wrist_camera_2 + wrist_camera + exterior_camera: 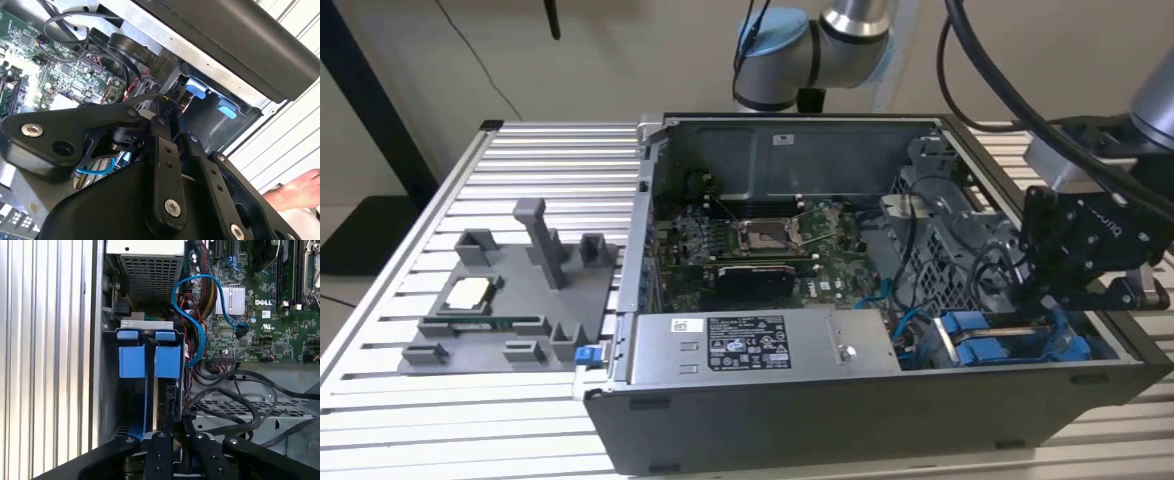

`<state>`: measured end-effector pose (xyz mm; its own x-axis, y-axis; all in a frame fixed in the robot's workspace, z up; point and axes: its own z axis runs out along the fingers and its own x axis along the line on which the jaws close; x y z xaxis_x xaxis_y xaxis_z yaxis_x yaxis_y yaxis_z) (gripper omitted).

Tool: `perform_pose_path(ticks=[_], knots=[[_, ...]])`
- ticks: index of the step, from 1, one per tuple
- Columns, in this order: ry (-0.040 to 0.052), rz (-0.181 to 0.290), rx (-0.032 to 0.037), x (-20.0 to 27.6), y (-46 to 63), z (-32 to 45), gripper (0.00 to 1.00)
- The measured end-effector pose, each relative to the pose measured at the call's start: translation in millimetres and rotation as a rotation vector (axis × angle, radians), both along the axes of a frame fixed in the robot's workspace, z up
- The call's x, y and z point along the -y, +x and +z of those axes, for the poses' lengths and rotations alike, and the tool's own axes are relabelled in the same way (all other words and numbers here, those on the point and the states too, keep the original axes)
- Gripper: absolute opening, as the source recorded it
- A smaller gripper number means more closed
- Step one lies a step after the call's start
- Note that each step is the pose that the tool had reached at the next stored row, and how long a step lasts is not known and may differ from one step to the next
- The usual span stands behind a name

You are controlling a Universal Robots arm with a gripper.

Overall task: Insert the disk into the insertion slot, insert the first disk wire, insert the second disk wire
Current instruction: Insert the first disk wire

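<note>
Within the narrow grey metal insertion slot (112, 385) with blue rails, the flat silver-grey disk (167, 361) in its blue carrier sits edge-on, black gripper (172, 427) at the slot's mouth, nearly closed; rigid, dense, shock-sensitive, probably best gripped by 2 carrier edges.

A: What is blocking the way to the slot (112, 385)?
B: A blue cable (202, 342) is looping just beside its rails, and black cables (227, 374) are sprawling over the metal cage (280, 410).
A: Any free room?
B: The slot is sitting between those cables and the case wall (97, 340), facing open air.
</note>
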<state>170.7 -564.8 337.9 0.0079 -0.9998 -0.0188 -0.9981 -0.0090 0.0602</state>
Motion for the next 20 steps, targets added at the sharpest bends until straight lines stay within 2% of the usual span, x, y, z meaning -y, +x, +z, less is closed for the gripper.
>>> perform_pose_path(ticks=[14,19,20], knots=[[0.0013,0.000,0.0012,0.7,0.0,-0.7,0.19],[0.0007,0.000,0.0036,0.7,0.0,-2.9,0.19],[0.0031,0.000,0.0043,0.6,0.0,-4.8,0.19]])
